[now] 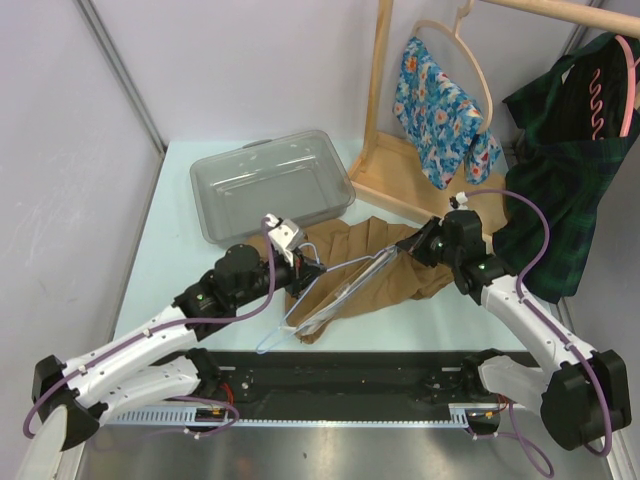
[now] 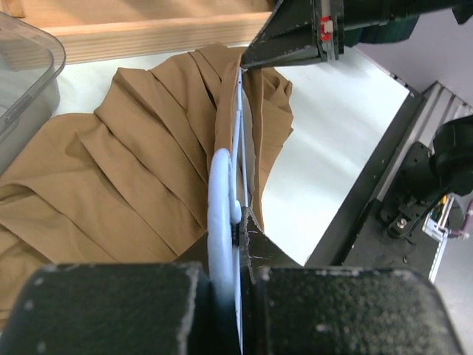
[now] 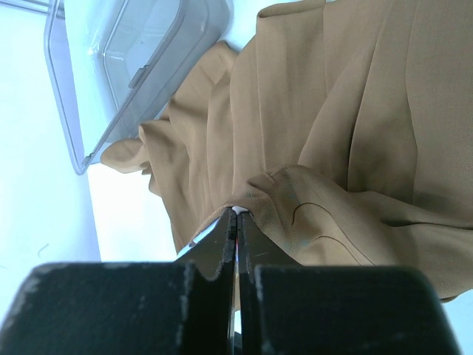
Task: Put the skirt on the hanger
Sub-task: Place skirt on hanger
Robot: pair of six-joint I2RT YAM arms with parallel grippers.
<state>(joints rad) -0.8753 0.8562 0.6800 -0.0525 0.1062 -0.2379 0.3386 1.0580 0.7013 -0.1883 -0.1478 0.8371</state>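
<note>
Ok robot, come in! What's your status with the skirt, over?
Left gripper shut on hanger. Right gripper shut on skirt. Skirt lies on table, not hung yet. Bin behind, not in the way.

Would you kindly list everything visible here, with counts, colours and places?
skirt: one, tan, on the table between the arms
hanger: one, pale blue, over the skirt
bin: one, clear grey, table's far left
rack: one, wooden, far right
floral garment: one, blue, hanging on the rack
plaid garment: one, dark green, hanging far right
table: one, pale
left end effector: one, black, shut on the hanger's neck
right end effector: one, black, shut on the skirt
</note>
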